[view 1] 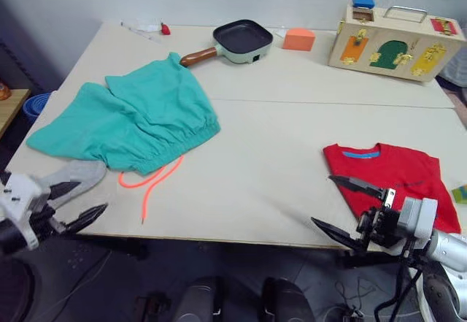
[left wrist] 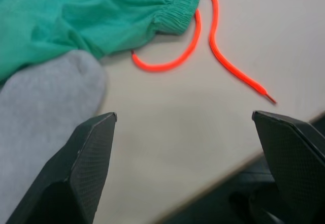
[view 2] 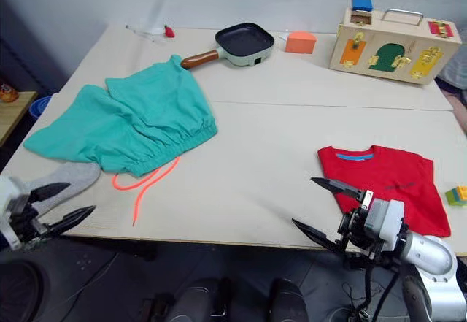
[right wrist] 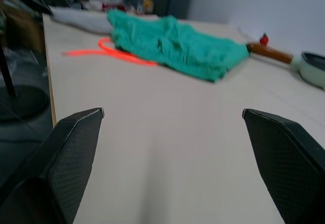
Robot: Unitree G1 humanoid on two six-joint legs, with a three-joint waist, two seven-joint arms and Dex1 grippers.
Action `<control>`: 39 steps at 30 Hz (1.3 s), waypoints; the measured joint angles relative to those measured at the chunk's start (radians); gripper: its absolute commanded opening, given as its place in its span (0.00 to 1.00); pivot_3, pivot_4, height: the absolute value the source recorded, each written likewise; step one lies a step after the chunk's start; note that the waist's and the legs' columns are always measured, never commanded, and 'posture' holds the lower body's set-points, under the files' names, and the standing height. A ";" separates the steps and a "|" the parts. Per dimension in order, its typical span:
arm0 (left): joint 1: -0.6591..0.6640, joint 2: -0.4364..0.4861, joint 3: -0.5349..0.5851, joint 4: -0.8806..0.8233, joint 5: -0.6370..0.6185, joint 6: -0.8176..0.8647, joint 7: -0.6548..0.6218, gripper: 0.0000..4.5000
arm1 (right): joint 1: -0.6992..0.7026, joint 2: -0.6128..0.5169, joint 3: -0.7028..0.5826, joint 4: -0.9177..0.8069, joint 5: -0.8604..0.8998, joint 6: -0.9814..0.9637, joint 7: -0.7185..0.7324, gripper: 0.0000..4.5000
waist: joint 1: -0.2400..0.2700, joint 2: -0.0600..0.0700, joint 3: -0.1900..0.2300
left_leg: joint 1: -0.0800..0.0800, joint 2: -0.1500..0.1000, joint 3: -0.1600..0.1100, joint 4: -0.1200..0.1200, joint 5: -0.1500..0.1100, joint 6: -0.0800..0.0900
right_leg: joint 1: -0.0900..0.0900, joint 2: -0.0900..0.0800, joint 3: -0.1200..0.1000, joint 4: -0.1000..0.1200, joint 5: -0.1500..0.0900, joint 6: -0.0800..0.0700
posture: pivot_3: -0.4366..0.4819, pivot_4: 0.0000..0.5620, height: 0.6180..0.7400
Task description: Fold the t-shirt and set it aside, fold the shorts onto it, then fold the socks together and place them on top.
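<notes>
Shorts (view 1: 135, 121) come next, by my reading, since the t-shirt (view 1: 394, 179) already lies folded into a compact red block at the near right of the worktop (view 1: 277, 154), collar band facing the far side. The teal shorts sprawl unfolded on the left half, waistband toward me and legs running away to the far left, so their long axis slants from the near middle to the far left corner. Their orange drawstring (view 1: 149, 183) trails loose off the waistband toward the near edge.

My left tool (view 1: 69, 205) hovers at the near left edge with its fingers spread wide and nothing between them. From it the shorts lie just ahead and slightly to the right, and the grey socks (view 1: 76, 176) sit beside it, tucked partly under the shorts' hem. My right tool (view 1: 346, 209) is also spread and empty, at the near edge just beside the t-shirt's near left corner, well apart from the shorts.

So the left arm is the nearer one for the waistband; the right would have to cross the bare middle of the worktop.
</notes>
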 measured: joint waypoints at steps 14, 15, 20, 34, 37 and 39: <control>-0.847 0.063 -0.700 0.524 0.456 -0.076 -0.069 0.79 | -0.043 0.015 0.017 0.049 -0.032 0.033 0.006 1.00 | -0.012 -0.002 0.002 | 0.010 0.006 0.015 -0.002 0.002 0.000 | 0.000 0.013 0.001 0.011 -0.003 -0.005 | 0.48 0.27 1.00; -0.864 0.061 -0.714 0.546 0.463 -0.085 -0.085 0.72 | -0.042 0.018 0.017 0.052 -0.035 0.031 0.005 1.00 | -0.010 -0.002 0.002 | 0.011 0.007 0.016 -0.002 0.002 0.000 | 0.000 0.013 0.002 0.011 -0.003 -0.005 | 0.48 0.27 1.00; -0.933 0.059 -0.764 0.639 0.498 -0.124 -0.159 0.36 | -0.042 0.038 0.015 0.099 -0.055 -0.002 0.004 1.00 | -0.009 -0.002 0.002 | 0.015 0.011 0.021 -0.001 -0.001 -0.006 | 0.000 0.014 0.010 0.012 -0.003 -0.005 | 0.48 0.27 1.00; -0.998 -0.178 -0.739 0.446 0.295 0.199 -0.296 0.00 | -0.031 0.038 -0.019 0.141 -0.067 -0.039 0.004 1.00 | -0.005 -0.004 0.004 | 0.012 0.015 0.024 0.008 -0.003 -0.001 | -0.003 0.017 0.023 0.017 -0.001 -0.009 | 0.48 0.27 1.00; -1.024 -0.265 -0.776 0.331 0.250 0.277 -0.295 0.00 | -0.032 0.021 -0.047 0.141 -0.067 -0.035 0.005 1.00 | -0.007 -0.004 0.004 | 0.012 0.015 0.026 0.010 -0.005 0.002 | -0.001 0.019 0.023 0.016 -0.001 -0.009 | 0.48 0.27 1.00; -1.037 -0.329 -0.810 0.298 0.244 0.302 -0.286 0.00 | -0.030 0.010 -0.054 0.140 -0.067 -0.029 0.005 1.00 | -0.007 -0.005 0.004 | 0.012 0.015 0.026 0.010 -0.005 0.002 | -0.001 0.019 0.023 0.015 -0.001 -0.009 | 0.48 0.27 1.00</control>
